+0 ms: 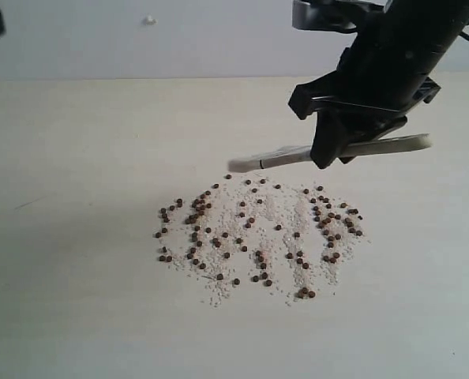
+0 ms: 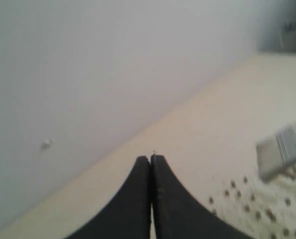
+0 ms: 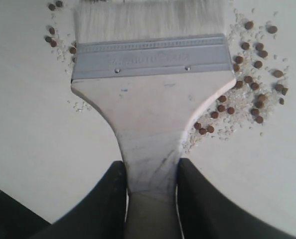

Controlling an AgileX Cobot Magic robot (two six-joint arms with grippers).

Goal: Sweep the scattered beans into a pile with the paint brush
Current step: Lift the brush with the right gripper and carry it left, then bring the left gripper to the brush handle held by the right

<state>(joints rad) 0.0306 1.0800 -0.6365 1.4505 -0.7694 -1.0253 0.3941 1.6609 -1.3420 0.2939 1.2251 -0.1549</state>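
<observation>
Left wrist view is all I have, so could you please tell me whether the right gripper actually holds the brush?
Observer: Yes, the right gripper is clamped on the brush by its narrow handle, with one finger on each side.
Operator: Thank you. Are the beans piled yet?
Observer: No, the beans lie in a broad loose scatter mixed with white grains; there is no heap.
Operator: Where is the brush relative to them?
Observer: In the exterior view it lies nearly level along the scatter's far edge, bristles toward the left. They do not touch the table.
</observation>
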